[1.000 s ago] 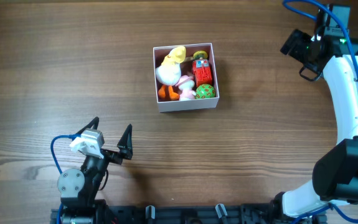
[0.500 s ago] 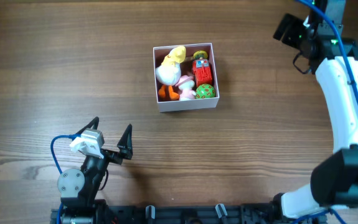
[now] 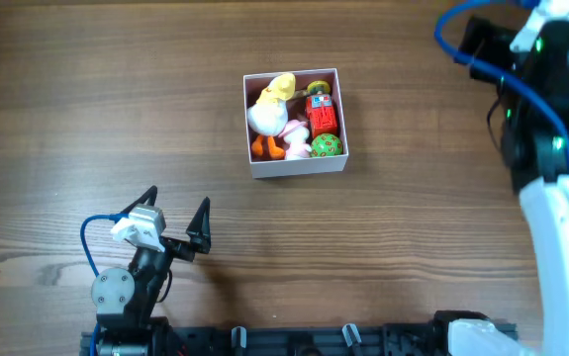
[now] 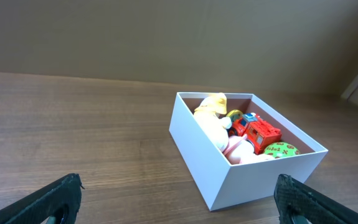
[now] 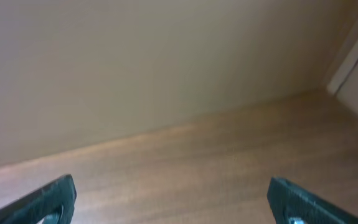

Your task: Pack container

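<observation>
White thin-walled sq. container [image 3: 299, 165] w/ toys [image 3: 322, 117]; left end effector [image 3: 177, 203], right end effector [image 5: 172, 202] gaping.

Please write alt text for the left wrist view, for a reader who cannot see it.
A white container on a wooden table holds a duck, a red truck, a green ball and a pink toy. The left gripper is open and empty, its fingers at the lower corners.
</observation>
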